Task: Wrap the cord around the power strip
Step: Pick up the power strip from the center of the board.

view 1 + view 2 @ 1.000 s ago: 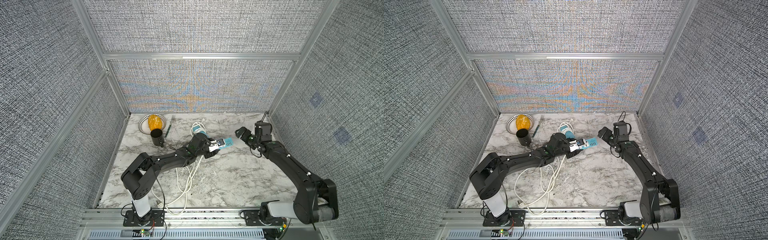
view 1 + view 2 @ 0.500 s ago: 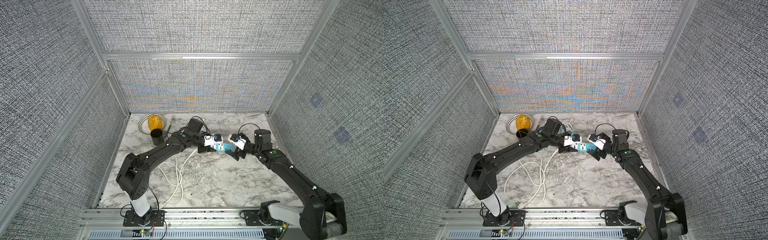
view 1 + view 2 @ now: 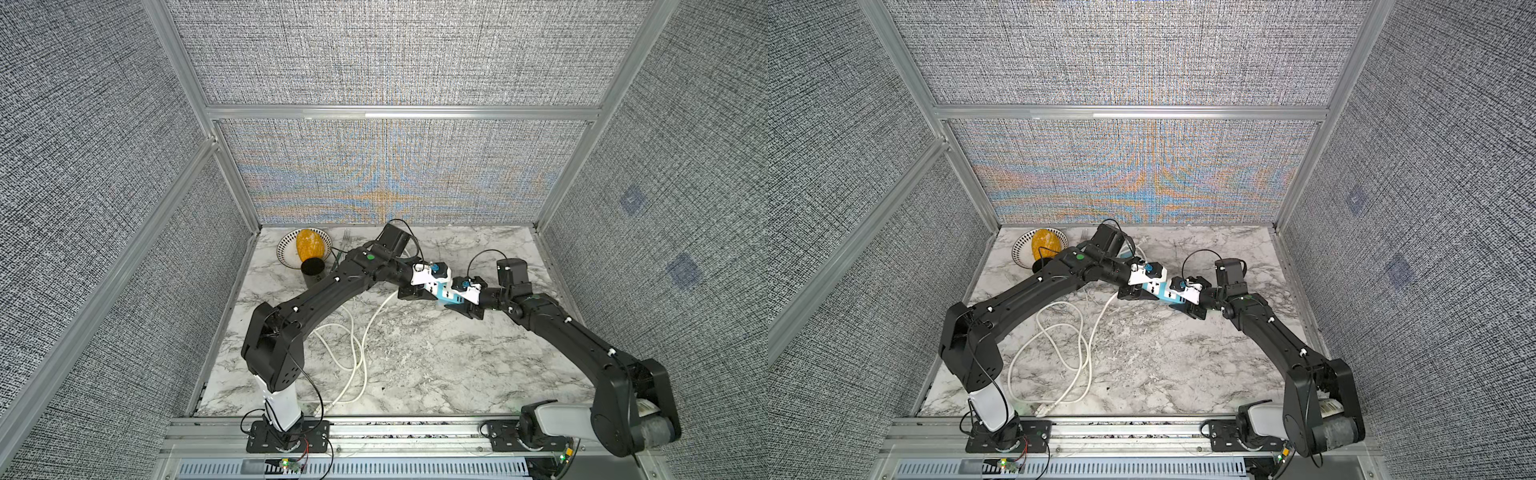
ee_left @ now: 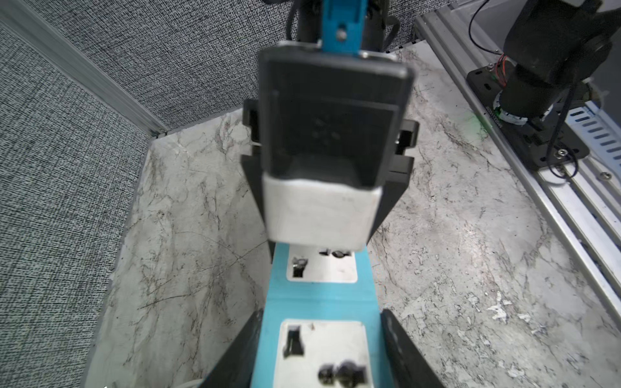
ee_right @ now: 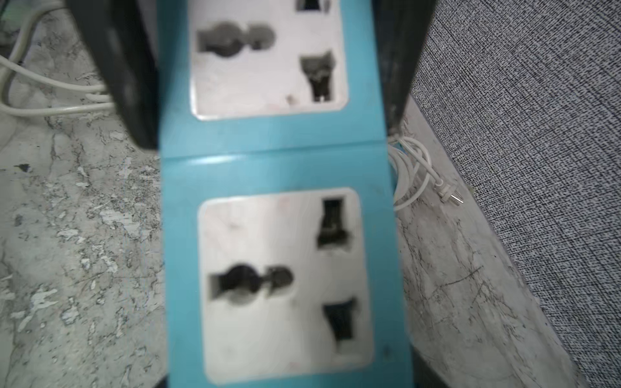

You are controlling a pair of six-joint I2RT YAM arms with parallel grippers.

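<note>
Black fingers (image 4: 406, 356) of the left gripper (image 3: 430, 286) press against both long edges of the blue power strip (image 3: 444, 296), clamped on one end. The right gripper (image 3: 456, 298) is closing on the opposite end, meeting the strip head-on from the other side. In both top views the strip spans the short gap between the two grippers with its socket face upward. It sits toward the back of the marble tabletop (image 3: 436, 365), roughly midway across. It hangs well clear of the surface.

The white cord (image 3: 358, 349) lies unwound in loose loops on the marble, beneath and in front of the left arm, and trails toward the front rail (image 3: 415, 426). The right wrist view shows a small white coil (image 5: 411, 168) ending in a two-pin plug (image 5: 452, 198), lying against the fabric wall (image 5: 537, 168). Whether it belongs to the same cord cannot be told.

In the back corner on the left arm's side, well apart from the strip, a striped bowl (image 3: 283, 254) holds a yellow object (image 3: 309, 245). A black cup (image 3: 312, 266) stands at its front rim and a fork (image 3: 346, 237) lies just beside it.
</note>
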